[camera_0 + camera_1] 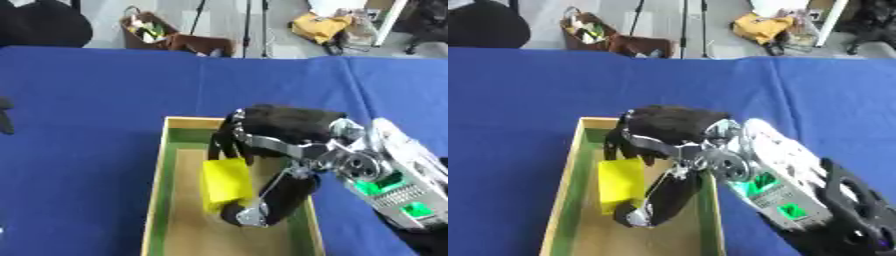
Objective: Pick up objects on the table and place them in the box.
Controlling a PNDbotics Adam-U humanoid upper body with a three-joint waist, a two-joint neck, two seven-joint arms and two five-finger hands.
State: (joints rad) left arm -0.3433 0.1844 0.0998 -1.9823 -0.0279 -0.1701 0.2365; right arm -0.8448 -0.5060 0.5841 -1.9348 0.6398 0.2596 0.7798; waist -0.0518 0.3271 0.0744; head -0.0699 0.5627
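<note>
While the right robot hand pinches it, the yellow block looks flat-faced.

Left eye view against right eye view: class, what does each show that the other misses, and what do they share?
Only the left eye view shows a dark shape at its left edge. Only the right eye view shows the holes in the black forearm section behind the wrist. Both show the right hand curled round a yellow block over the wooden box on the blue table.
</note>
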